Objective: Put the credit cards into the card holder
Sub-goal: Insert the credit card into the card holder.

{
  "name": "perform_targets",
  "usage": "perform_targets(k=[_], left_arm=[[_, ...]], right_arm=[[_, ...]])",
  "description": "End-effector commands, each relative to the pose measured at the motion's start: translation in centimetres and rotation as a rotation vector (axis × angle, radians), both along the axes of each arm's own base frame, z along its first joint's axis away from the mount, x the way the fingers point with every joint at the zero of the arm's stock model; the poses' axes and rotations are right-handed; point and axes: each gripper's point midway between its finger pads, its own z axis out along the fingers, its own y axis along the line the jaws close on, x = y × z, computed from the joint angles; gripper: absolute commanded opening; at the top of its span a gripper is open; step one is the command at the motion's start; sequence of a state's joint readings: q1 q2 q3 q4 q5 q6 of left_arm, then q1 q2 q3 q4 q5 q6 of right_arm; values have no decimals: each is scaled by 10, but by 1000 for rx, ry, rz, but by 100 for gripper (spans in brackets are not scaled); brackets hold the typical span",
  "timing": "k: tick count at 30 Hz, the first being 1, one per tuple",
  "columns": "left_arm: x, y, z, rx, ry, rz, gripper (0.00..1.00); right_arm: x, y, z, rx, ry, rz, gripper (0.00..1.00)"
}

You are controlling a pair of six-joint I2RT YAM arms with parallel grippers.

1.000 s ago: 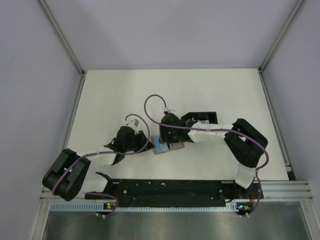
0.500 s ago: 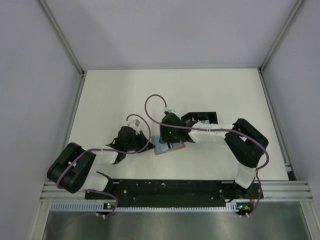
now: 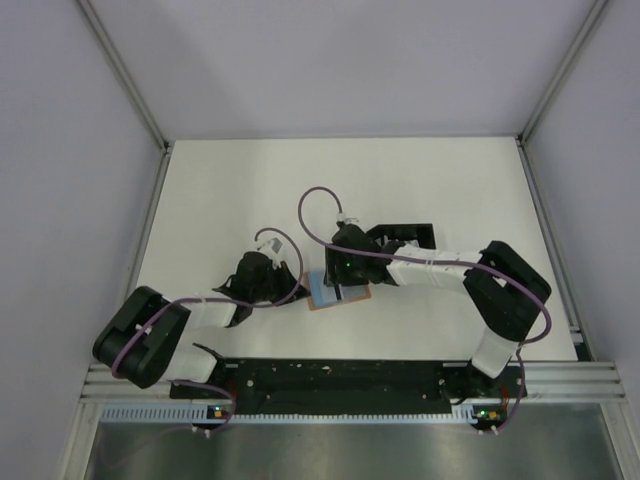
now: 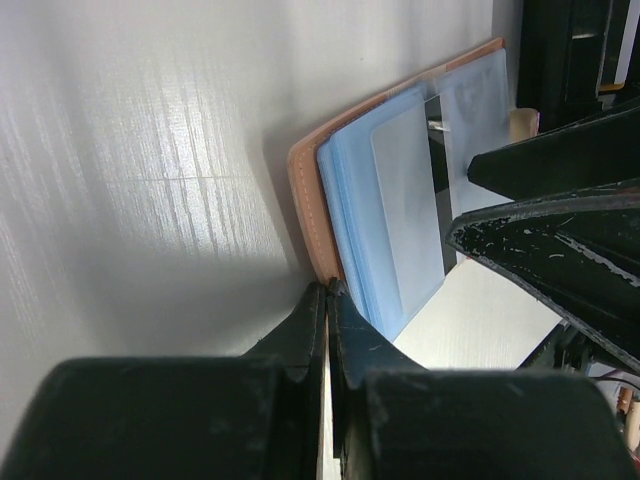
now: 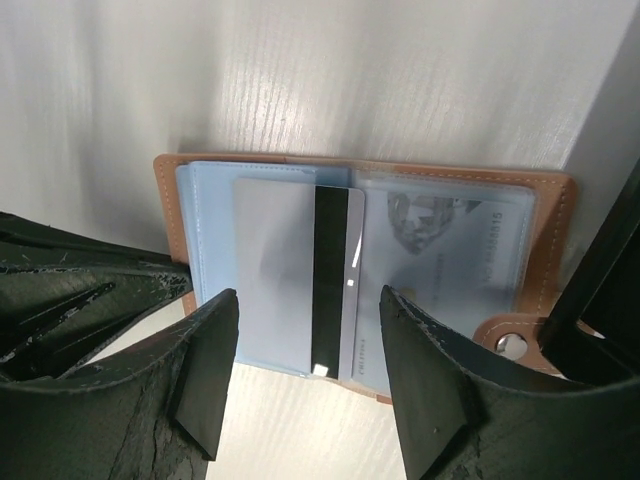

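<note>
1. Centrally on the white table (image 3: 450,180), the tan card holder (image 5: 165,200) lies spread open and flat between the two arms. Its long axis runs left to right with a slight tilt, and its pale blue inner face is turned up.
2. A pale grey card (image 5: 275,270) with a black stripe rests on the pale blue sleeves. Its long axis crosses the holder's and points toward the right arm's fingers. Whether it sits inside a pocket or only on top cannot be told.
3. A printed card (image 5: 450,255) shows through the clear pocket on the other half, and a snap tab (image 5: 510,345) juts from that end.
4. A black tray (image 3: 410,232) sits just behind the right arm's wrist.
5. The left gripper (image 4: 327,300) has its fingers pressed together, tips touching the holder's tan edge partway along its left end.
6. The right gripper (image 5: 310,300) hangs over the holder with fingers apart, one on each side of the pale grey card, gripping nothing.
</note>
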State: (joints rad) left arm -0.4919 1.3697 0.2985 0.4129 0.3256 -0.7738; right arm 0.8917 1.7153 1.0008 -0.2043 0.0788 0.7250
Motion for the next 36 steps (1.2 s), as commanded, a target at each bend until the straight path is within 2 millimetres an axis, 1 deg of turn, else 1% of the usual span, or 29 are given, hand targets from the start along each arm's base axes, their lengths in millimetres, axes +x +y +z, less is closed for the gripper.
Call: perform_targets(k=[1,5,6,9,13,14,19,21,25,29,32,34,36], left_arm=[[-4,6,-8,54,10,-13,0],[-3,5,-7,50,9,-15,0],[-3,5,-7,50,8,-18,0],[-2,4,-5,45,3,-21,0],[-1,2,-4,41,0,-24,0],[-1,1,-3,39,-2,-25,0],[-1,2,-4,43,-2,-25,0],[0,2,-4,42,-1,-24,0],[-1,2,-4,42,-3,-24,0],[-1,3,-4,46,0,-24,0],[-1,3,-5,48,0,-23,0],[-2,3,-5,48,2,-25,0],[-1,3,-5,48,3,-24,0]], right_arm=[[-1,7,1,26,15,18,58],[-3,19,0,66,25,46,58],[-8,25,0,88,48,71,58],[-13,34,-1,103,64,99,57],[-16,46,7,146,55,127,56],[-17,47,8,152,55,132,56],[-20,56,21,237,37,148,54],[-23,58,21,247,53,149,53],[-23,64,29,299,38,157,51],[-25,66,32,327,33,161,46],[-26,66,33,328,29,166,39],[-25,66,36,333,23,169,31],[-26,67,37,337,23,172,30]])
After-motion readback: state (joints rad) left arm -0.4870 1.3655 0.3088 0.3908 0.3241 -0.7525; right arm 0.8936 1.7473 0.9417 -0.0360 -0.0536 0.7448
